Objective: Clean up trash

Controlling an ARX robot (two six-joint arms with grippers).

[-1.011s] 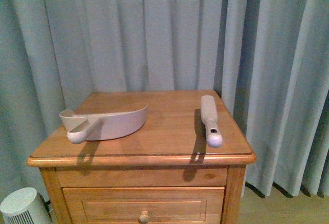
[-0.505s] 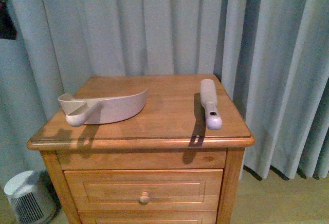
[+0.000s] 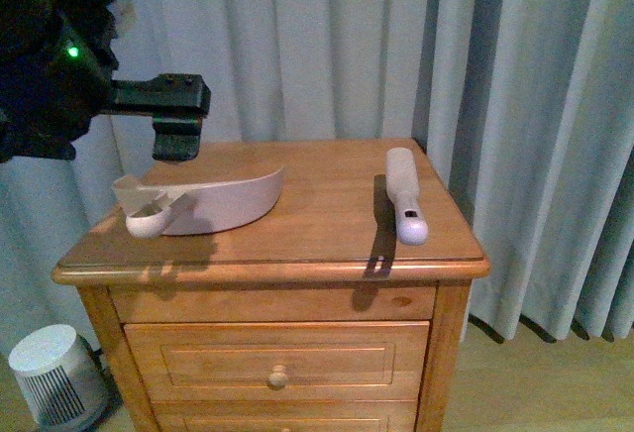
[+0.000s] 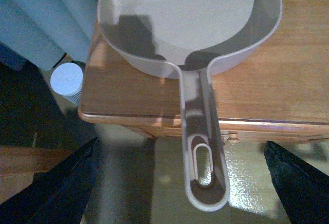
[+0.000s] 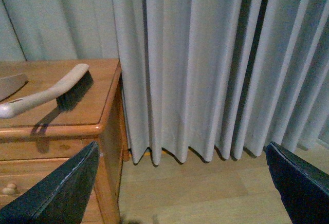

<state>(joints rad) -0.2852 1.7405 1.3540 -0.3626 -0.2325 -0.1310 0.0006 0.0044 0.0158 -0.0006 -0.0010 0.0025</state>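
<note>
My left gripper (image 3: 188,120) hovers open above the dustpan (image 3: 223,204) on the nightstand's (image 3: 327,229) left side, whose handle angles up toward me, easy to pinch. My right gripper (image 5: 181,183), also open, faces the curtain and bare floor, with the brush (image 5: 51,93) off to the left. The trash is in no view.

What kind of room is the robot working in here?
Most likely a bedroom, or another room in a home. A wooden nightstand with drawers stands against long pale curtains that reach the floor, and a small white fan or heater sits beside it.
</note>
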